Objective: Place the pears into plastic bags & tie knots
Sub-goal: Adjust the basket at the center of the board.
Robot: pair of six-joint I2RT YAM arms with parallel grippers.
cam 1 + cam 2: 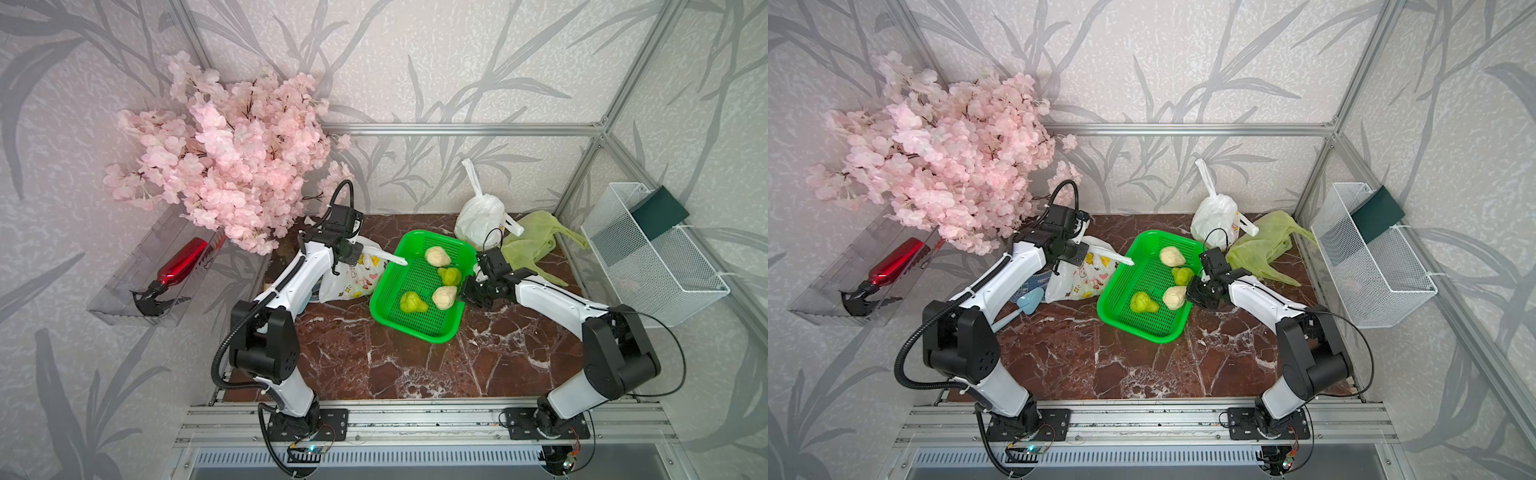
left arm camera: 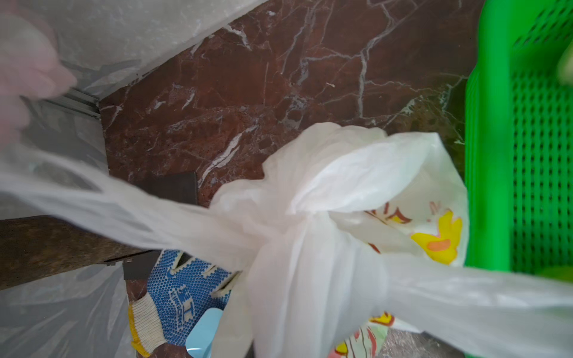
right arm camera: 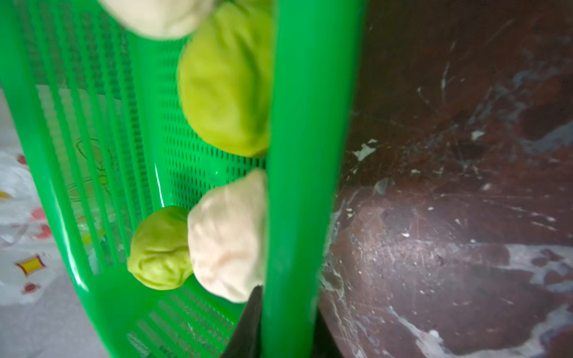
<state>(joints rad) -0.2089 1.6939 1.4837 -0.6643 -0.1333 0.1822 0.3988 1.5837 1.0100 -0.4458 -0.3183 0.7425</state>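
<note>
The second bag is at the knotting step, I judge. The thin white plastic bag with cartoon prints (image 1: pixel 357 284) lies at nine o'clock from the green mesh plastic basket (image 1: pixel 409 330). The left wrist view shows a bulky loose knot (image 2: pixel 291 226) formed from its handles. The left gripper (image 1: pixel 355 257) is fully closed, it seems on one white handle strip (image 1: pixel 386 258) that sticks out over the basket rim.

The right gripper (image 1: pixel 464 291) is at three o'clock of the basket. Its jaws stand narrow on both sides of the rim and seem to pinch it. Four bumpy toy pears (image 1: pixel 444 297), two green and two cream-white, lie in the basket.

A plain white bag (image 1: pixel 478 220), tied, stands at one o'clock. A flat translucent yellow-green bag (image 1: pixel 532 245) at two o'clock looks empty. Next, the knot needs one firm pull, and then the yellow-green bag must be opened for these pears.
</note>
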